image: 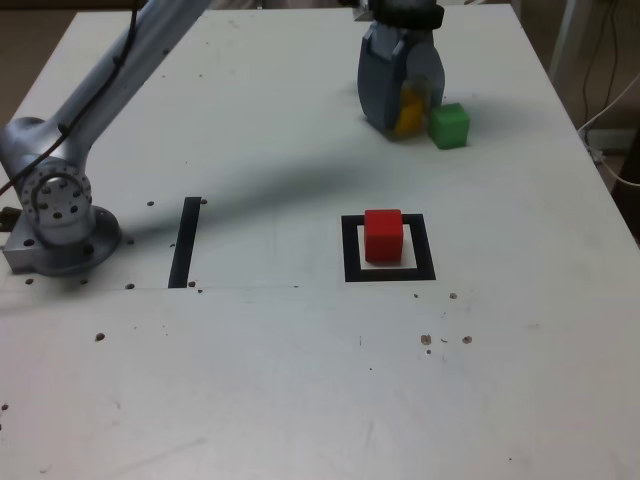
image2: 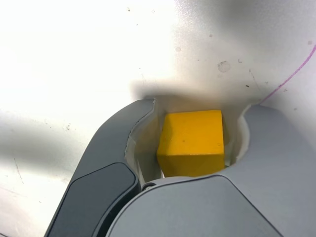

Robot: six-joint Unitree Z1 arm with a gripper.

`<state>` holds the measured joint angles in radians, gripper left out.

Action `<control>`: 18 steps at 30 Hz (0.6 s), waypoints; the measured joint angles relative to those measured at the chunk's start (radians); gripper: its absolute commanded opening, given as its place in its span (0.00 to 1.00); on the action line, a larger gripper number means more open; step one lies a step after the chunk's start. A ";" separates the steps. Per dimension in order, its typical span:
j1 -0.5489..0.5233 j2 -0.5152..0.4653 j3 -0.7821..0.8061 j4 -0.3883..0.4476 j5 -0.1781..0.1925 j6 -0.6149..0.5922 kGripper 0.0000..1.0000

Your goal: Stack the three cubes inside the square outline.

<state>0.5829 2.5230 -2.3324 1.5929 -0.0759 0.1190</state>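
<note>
The yellow cube (image: 408,113) (image2: 192,143) rests on the white table at the far side, between the grey jaws of my gripper (image: 404,118) (image2: 196,111). Both jaws press against its sides, so the gripper is shut on it. The green cube (image: 449,125) stands just to the exterior view's right of the gripper, very close to it. The red cube (image: 383,235) sits inside the square outline (image: 351,250), nearer the front and apart from the gripper. The wrist view shows only the yellow cube and the jaws.
A straight black tape strip (image: 185,241) lies at the exterior view's left of the outline. The arm's base (image: 60,215) stands at the table's left edge. Cables hang beyond the table's right edge (image: 610,120).
</note>
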 measured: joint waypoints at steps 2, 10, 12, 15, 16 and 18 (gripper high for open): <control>0.000 -0.005 0.003 0.000 0.005 0.004 0.23; -0.027 -0.130 0.096 0.002 0.038 0.033 0.23; -0.045 -0.175 0.135 0.002 0.040 0.039 0.23; -0.078 -0.236 0.187 0.002 0.039 0.047 0.23; -0.091 -0.255 0.205 0.002 0.037 0.050 0.23; -0.122 -0.294 0.242 0.001 0.028 0.054 0.23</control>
<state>0.4609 2.2286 -2.0900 1.5941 -0.0483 0.1731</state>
